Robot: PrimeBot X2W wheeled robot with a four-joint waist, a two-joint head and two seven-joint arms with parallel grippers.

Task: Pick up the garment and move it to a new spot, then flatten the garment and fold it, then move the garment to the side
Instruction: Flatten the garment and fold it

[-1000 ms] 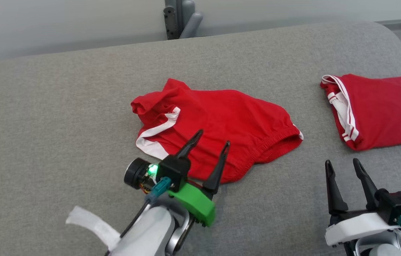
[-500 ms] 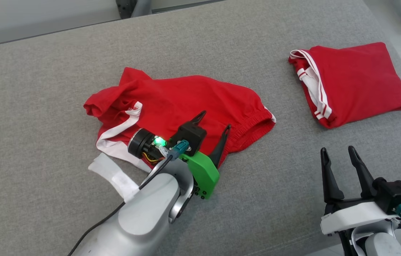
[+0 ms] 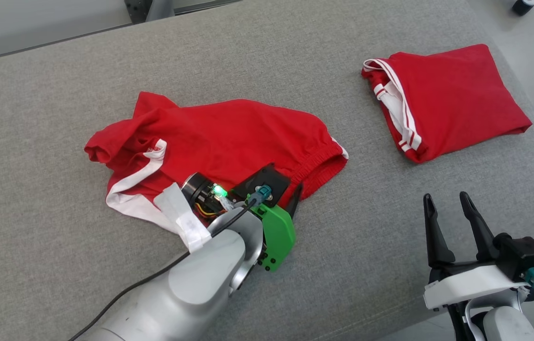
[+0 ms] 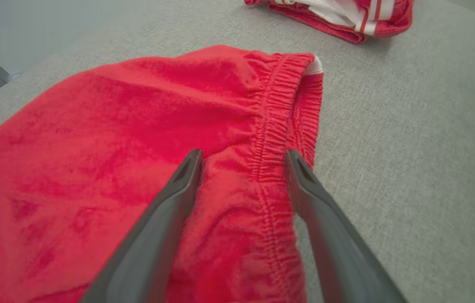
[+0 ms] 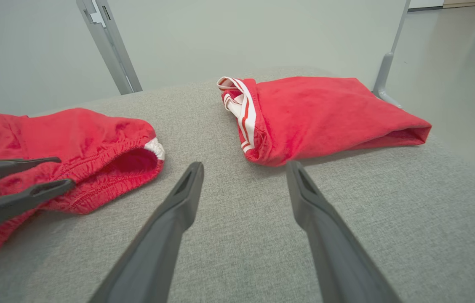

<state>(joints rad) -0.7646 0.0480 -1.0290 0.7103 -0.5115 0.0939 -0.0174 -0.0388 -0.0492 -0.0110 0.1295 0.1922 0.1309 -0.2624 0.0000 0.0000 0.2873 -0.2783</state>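
Red shorts lay crumpled mid-frame on the grey tabletop. Left claw was open over their waistband. Right claw was open and empty, lower right. Folded red garment sat upper right, well apart.

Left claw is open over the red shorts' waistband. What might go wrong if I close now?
1. The left claw straddles the waistband near its edge; it may pinch only the top layer, so the shorts hang open.
2. Carrying them to the right could disturb the folded garment lying there.
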